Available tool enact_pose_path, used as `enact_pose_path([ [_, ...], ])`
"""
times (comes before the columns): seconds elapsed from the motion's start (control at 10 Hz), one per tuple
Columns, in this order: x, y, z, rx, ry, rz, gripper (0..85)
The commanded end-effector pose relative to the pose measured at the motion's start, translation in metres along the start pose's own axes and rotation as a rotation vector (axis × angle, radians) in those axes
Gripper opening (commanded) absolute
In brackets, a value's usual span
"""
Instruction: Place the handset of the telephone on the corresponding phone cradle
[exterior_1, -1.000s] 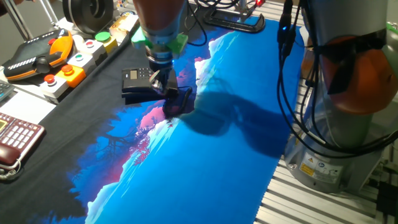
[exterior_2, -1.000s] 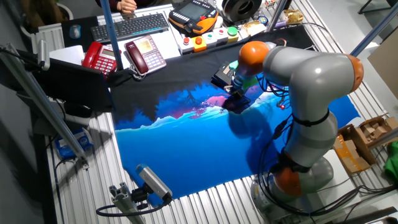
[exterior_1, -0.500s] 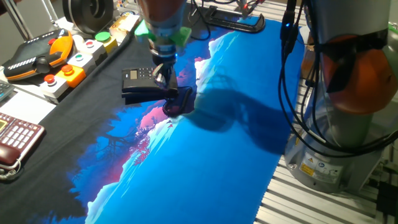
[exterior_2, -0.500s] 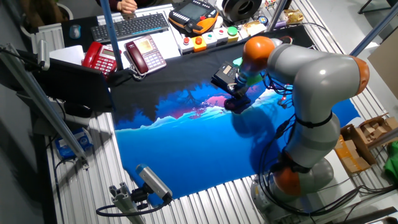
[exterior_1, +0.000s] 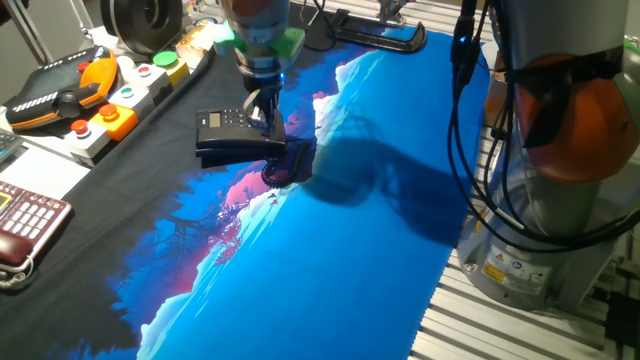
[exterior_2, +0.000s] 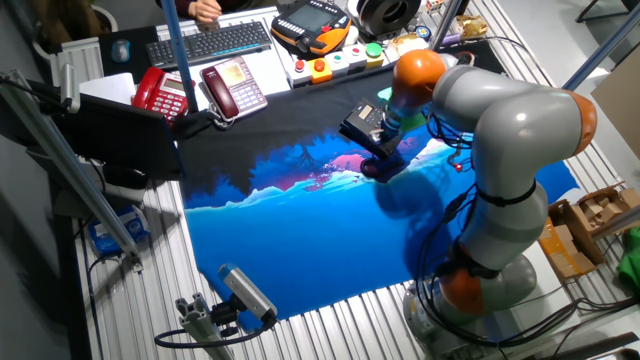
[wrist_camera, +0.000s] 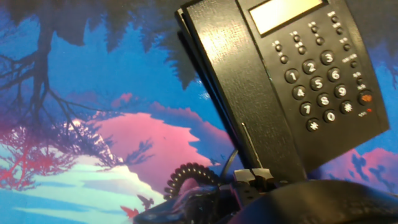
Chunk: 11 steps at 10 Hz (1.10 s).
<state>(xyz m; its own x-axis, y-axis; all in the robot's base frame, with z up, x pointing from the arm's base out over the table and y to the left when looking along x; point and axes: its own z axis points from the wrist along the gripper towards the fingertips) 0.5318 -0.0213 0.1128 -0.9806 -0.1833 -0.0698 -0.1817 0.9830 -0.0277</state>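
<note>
The black telephone (exterior_1: 222, 133) lies on the blue mat, with black keys and a small display in the hand view (wrist_camera: 311, 81). The handset (wrist_camera: 233, 87) is a long black bar. It lies flat in the phone cradle along the keypad's left side. Its coiled cord (wrist_camera: 188, 179) bunches into a dark heap (exterior_1: 287, 165) just off the phone's end. My gripper (exterior_1: 262, 110) hangs above the phone's near end, fingers shut and holding nothing. It also shows in the other fixed view (exterior_2: 386, 138), over the phone (exterior_2: 358, 125).
An orange-and-black controller (exterior_1: 58, 88) and a button box (exterior_1: 112, 112) sit behind the phone. A dark red and cream keypad phone (exterior_1: 25, 225) lies at the left edge. The robot's base (exterior_1: 560, 160) and cables stand to the right of the mat.
My gripper has risen straight up from the phone and shifted slightly back. The handset and phone have stayed in place.
</note>
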Motion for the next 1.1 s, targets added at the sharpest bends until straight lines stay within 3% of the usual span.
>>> enact_pose_path([
  [0.0, 0.0012, -0.0018, -0.0030, 0.006, 0.005, 0.000, 0.7],
  [1.0, 0.0049, 0.0065, -0.0096, 0.011, 0.034, 0.042, 0.7],
])
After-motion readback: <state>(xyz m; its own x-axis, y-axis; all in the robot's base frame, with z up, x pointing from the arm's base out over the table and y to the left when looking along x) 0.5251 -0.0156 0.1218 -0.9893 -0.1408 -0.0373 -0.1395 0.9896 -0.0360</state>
